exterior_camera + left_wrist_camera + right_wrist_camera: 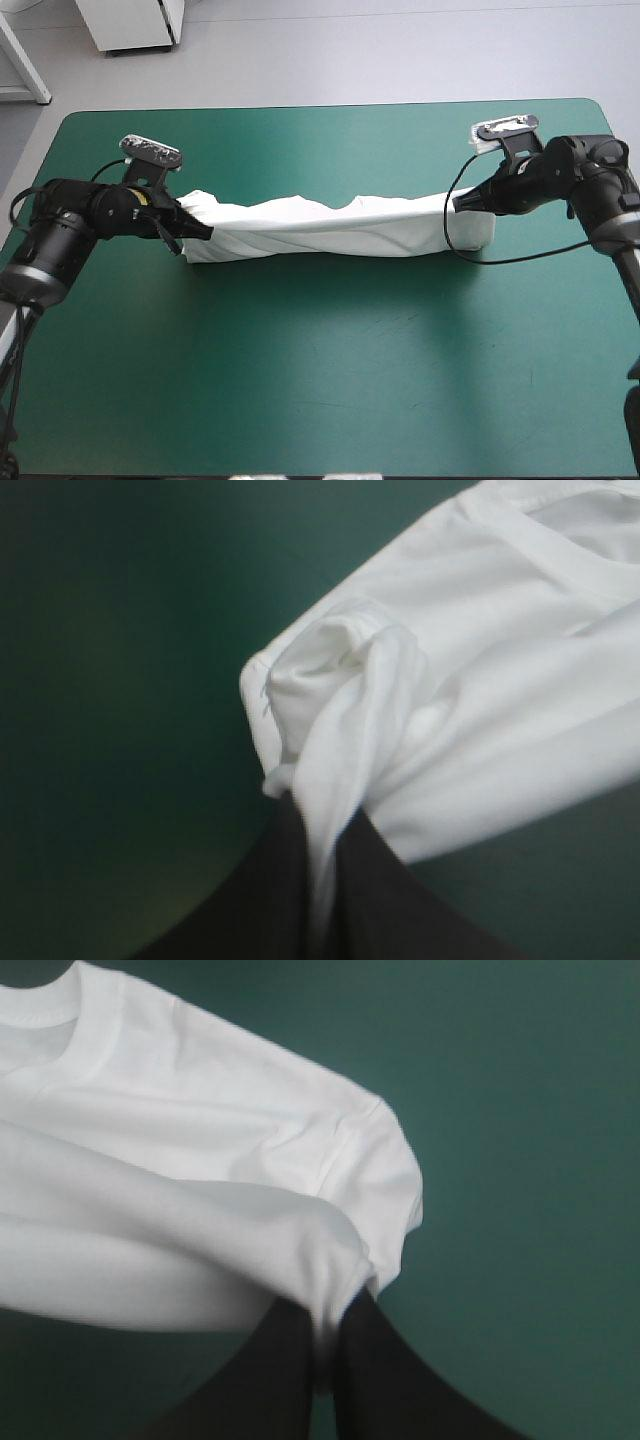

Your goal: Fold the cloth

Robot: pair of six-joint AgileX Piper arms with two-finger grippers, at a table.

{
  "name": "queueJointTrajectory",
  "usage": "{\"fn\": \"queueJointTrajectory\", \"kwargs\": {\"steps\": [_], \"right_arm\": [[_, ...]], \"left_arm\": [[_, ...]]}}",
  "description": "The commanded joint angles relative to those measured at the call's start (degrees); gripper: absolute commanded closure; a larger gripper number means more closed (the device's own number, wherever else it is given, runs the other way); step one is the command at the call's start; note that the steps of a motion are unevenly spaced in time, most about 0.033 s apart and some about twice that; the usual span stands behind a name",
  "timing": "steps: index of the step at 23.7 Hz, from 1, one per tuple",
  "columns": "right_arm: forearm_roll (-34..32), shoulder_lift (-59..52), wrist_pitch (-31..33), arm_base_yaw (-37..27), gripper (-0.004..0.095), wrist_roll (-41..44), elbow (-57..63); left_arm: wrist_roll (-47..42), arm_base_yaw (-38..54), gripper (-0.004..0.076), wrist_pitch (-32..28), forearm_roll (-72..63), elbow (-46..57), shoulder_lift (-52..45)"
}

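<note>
The T-shirt (330, 228) is held stretched in a long folded band above the middle of the teal-green table (320, 380). The left gripper (196, 231) pinches its left end. The right gripper (462, 203) pinches its right end, cloth between nearly closed black fingers (280, 1370).

Black left arm (70, 228) and right arm (575, 170) of rounded segments, each tipped with broad black fin-curved fingers (255, 905).

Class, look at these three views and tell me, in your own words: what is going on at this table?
Two robot arms are handling a white T-shirt above the teal-green table. The left gripper is shut on one end and the right gripper on the other, so the shirt runs between them as a long, wrinkled band. It is not yet a neat folded bundle.
</note>
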Motion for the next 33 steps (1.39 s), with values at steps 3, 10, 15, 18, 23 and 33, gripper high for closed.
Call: {"fn": "queueJointTrajectory", "kwargs": {"steps": [3, 10, 15, 18, 23, 33], "right_arm": [[-2.37, 7.43, -7.66, -0.19, 0.0925, 0.03, -7.24], [-1.58, 21.32, -8.45, -0.98, 0.0925, -0.18, -15.15], [-1.2, 22.01, -6.77, -0.98, 0.0739, -3.16, -16.62], [0.82, 21.42, -2.34, -0.98, 0.0378, -3.16, -20.38], [0.25, 16.26, 0.37, -1.66, 0.03, -3.03, -20.64], [-0.43, 0.71, 1.87, -9.07, 0.0305, -0.25, -14.0]], "left_arm": [[-1.67, -0.38, 0.0733, -12.55, 4.08, -3.09, 5.46], [-1.51, -0.38, 0.0733, -19.6, 5.26, -3.09, 17.62], [-1.51, -0.38, 0.0649, -19.73, 5.26, -3.34, 17.92], [-1.3, -0.38, 0.0449, -14.53, 5.26, -6.38, 16.26], [-1.84, -0.38, 0.0372, -5.57, 5.26, -10.01, 13.4], [11.17, -0.38, 0.0657, 0.89, -22.86, -10.45, 7.74]]}}
